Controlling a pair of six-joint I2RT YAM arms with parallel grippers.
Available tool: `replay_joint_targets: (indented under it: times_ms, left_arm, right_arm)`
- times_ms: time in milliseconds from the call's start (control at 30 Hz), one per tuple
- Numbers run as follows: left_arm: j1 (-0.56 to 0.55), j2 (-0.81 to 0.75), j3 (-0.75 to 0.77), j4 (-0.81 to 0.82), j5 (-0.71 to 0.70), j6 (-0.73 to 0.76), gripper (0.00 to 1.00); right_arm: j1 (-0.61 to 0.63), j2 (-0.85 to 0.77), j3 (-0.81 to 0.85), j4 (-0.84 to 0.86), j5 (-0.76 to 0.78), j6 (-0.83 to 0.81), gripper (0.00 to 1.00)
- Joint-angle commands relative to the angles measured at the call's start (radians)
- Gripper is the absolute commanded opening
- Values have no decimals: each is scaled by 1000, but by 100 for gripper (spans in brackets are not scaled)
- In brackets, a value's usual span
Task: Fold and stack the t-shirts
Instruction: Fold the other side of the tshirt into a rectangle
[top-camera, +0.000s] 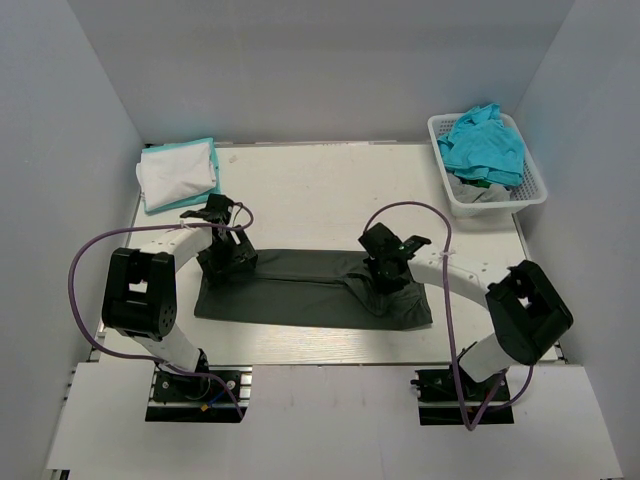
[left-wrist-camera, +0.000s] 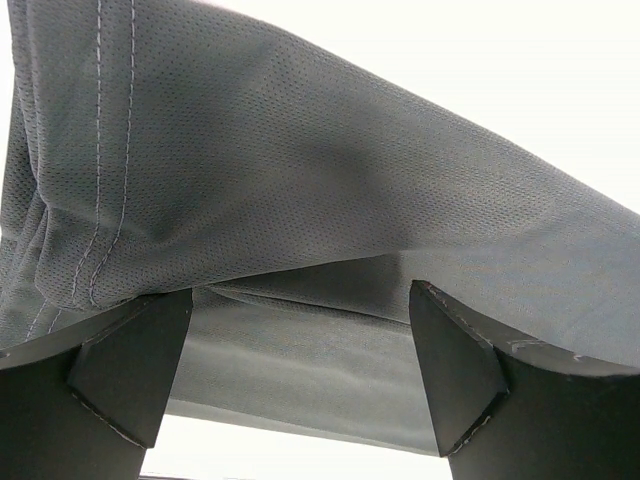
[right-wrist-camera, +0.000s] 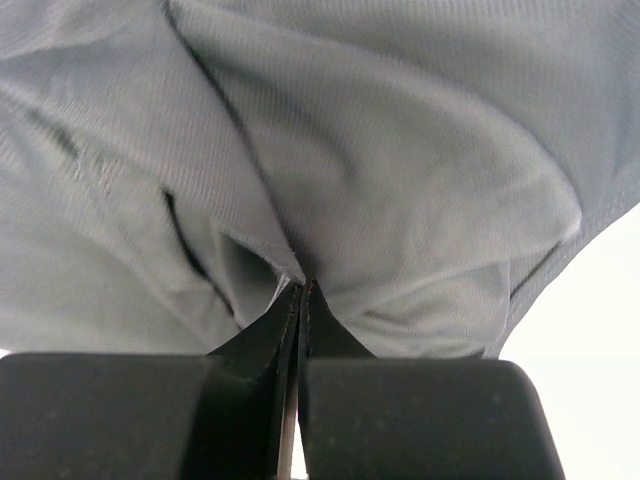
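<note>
A dark charcoal t-shirt (top-camera: 300, 290) lies as a long folded strip across the near half of the table. My left gripper (top-camera: 228, 262) is at its left end. In the left wrist view the gripper (left-wrist-camera: 300, 340) is open, its jaws wide apart, with the cloth (left-wrist-camera: 300, 180) draped over and between the fingertips. My right gripper (top-camera: 385, 285) is on the strip's right part. In the right wrist view it (right-wrist-camera: 303, 285) is shut on a pinched fold of the charcoal cloth (right-wrist-camera: 400, 200). A folded white shirt (top-camera: 178, 172) lies on a turquoise one at the back left.
A white lattice basket (top-camera: 441, 158) stands at the back right, holding a crumpled turquoise shirt (top-camera: 485, 145) over a light grey one (top-camera: 475, 190). White walls close in the table on three sides. Purple cables loop from both arms.
</note>
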Motion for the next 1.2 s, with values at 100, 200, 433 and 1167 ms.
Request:
replay_joint_targets:
  times_ms: [100, 200, 433, 1167]
  left_arm:
    - [-3, -11, -12, 10, -10, -3, 100]
    - [-3, -11, -12, 10, -10, -3, 100]
    - [7, 7, -12, 0, -10, -3, 100]
    - [7, -5, 17, -13, -10, -12, 100]
  right_arm:
    - [5, -125, -25, -119, -30, 47, 0]
    - [4, -167, -46, -161, -30, 57, 0]
    - [13, -165, -79, -156, -72, 71, 0]
    - [-4, -231, 64, -59, -273, 117, 90]
